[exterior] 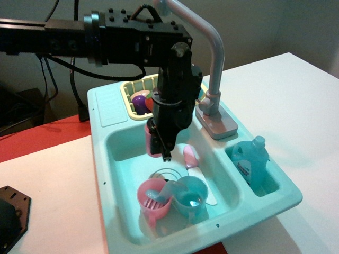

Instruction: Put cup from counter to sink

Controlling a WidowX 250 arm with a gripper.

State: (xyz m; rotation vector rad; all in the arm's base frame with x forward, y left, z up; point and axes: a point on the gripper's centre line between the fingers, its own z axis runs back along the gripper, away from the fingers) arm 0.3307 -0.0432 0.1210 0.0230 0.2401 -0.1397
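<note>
Over the sink (122, 140), centre of frame: claw (160, 144) clamped on the cup (151, 138). Best lowered onto bare basin floor (clear of the pink handled cup (154, 198)), then released gently.

You're looking at the sink (123, 142) set into its unit on the worktop (53, 180). Over the sink's back half hangs the pincer (160, 144), with the cup (150, 139) against its left side. At the sink's front sit a handled cup (154, 200) and, right of it, a second cup (189, 198). The faucet (213, 79) stands behind the sink's right corner, a basket (139, 93) behind its middle. A bottle (250, 162) occupies the compartment right of the sink.
</note>
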